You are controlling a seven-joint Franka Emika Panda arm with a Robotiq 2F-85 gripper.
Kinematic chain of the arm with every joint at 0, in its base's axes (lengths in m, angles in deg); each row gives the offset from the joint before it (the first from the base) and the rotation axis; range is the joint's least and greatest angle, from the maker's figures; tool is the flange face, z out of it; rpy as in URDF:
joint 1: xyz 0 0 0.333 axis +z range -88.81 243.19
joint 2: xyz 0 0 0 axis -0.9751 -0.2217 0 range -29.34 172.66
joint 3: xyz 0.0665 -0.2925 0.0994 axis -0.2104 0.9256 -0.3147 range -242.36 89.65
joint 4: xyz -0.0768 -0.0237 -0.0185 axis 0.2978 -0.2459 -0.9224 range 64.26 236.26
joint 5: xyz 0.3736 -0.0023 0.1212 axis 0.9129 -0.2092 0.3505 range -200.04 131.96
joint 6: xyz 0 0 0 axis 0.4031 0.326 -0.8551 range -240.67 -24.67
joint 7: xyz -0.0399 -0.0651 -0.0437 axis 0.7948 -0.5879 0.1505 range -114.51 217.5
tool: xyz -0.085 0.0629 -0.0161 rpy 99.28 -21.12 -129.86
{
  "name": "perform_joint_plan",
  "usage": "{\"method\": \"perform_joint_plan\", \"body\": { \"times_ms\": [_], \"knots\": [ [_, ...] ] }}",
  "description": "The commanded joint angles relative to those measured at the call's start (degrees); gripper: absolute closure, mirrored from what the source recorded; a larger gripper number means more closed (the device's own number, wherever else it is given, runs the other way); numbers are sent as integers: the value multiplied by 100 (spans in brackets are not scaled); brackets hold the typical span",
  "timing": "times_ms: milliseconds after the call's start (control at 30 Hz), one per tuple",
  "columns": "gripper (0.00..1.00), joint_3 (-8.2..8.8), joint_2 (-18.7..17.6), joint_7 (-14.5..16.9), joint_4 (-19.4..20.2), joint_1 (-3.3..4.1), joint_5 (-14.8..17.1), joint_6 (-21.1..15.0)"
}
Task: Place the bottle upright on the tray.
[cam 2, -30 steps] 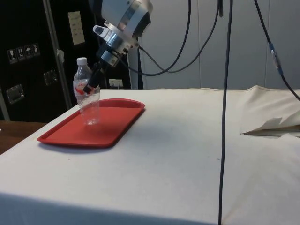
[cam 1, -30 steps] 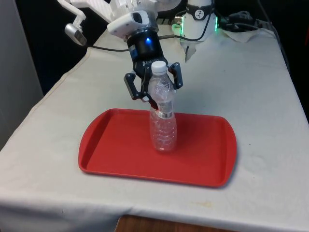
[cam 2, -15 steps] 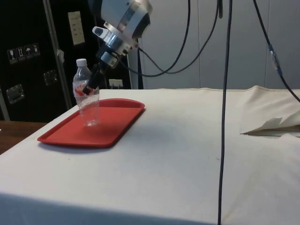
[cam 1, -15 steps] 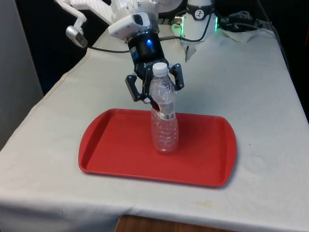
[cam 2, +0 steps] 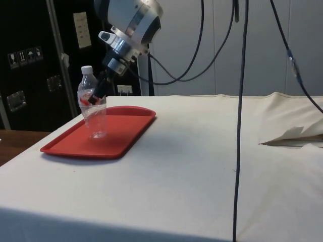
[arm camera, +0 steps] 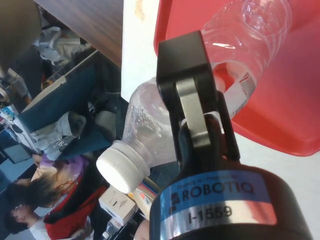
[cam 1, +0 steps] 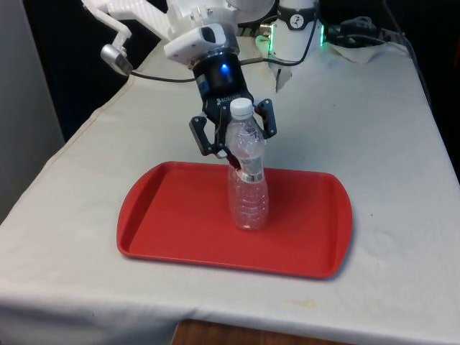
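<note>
A clear plastic bottle (cam 1: 248,172) stands near the middle of the red tray (cam 1: 162,241) — long axis vertical, white cap up — while the black gripper (cam 1: 233,144), reaching from behind, appears clamped on its upper body — base seemingly touching the tray.

bottle (cam 1: 248,188): see-through plastic, with a band of white and red around it, right by the black fingers
cap (cam 1: 241,106): white
tray (cam 1: 180,223): plain red all over, under the bottle
gripper (cam 1: 231,138): black
arm (cam 1: 188,29): white
cloth (cam 1: 374,129): white, plain
curtains (cam 1: 79,79): black
</note>
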Motion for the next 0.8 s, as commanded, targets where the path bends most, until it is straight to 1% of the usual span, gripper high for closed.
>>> {"method": "perform_joint_plan", "body": {
  "times_ms": [0,233,267,367,400,533,567,600,633,667,700,767],
  "knots": [
    [100,-11,-6,11,-17,0,29,-23],
    [100,0,0,0,-6,0,6,0],
    [97,0,0,0,-6,0,6,6],
    [82,6,0,0,-6,6,6,11],
    [65,6,0,0,-6,6,6,11],
    [34,6,0,0,-6,0,0,29],
    [34,6,0,0,-6,6,0,17],
    [26,6,0,0,-6,6,0,17],
    [12,6,0,0,-6,6,0,17],
    [4,6,0,0,-6,6,0,17],
    [1,6,0,0,-6,6,0,17],
    [0,6,0,0,-6,6,0,23]
  ]
}}
